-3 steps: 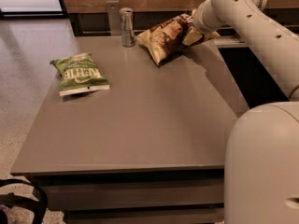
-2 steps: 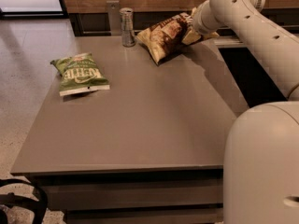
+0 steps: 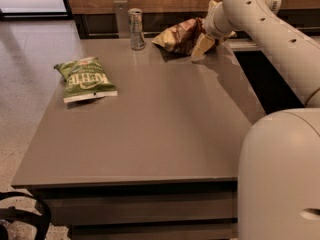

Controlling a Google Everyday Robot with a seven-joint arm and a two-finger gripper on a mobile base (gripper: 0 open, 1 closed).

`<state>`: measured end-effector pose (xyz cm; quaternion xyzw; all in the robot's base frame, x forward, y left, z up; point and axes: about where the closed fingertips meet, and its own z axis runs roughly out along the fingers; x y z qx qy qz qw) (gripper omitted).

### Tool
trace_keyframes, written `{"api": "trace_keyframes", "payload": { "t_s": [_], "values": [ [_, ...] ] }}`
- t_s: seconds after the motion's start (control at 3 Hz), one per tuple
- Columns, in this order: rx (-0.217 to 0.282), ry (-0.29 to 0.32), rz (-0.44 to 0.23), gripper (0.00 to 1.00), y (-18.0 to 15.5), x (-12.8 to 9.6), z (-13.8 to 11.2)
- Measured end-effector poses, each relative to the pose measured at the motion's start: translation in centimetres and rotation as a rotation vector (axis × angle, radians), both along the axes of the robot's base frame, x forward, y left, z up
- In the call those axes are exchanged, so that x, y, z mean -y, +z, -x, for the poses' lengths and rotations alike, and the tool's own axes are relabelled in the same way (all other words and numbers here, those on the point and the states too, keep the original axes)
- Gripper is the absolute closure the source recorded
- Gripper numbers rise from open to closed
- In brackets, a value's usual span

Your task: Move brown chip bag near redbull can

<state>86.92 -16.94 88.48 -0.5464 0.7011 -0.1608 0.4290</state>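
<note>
Currently: brown chip bag [image 3: 176, 34] at far edge of counter [image 3: 165, 129], just right of redbull can [image 3: 136, 28]. Gripper [image 3: 204, 44] at bag's right end; hold cannot be told. Step: final placement. Next: likely move arm away.

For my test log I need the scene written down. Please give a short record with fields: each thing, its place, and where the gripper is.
table: grey, beneath both bags and the can
can: upright, near the far edge
brown chip bag: near the far edge, right of the can, close to it but apart
green bag: lying flat, on the left side
gripper: at the right end of the brown chip bag
bag lifted or resting: cannot tell
</note>
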Motion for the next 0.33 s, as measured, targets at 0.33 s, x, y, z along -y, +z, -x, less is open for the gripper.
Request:
{"api": "trace_keyframes", "payload": {
  "t_s": [0.33],
  "values": [
    [0.0, 0.0, 0.0, 0.0, 0.0, 0.0, 0.0]
  ]
}}
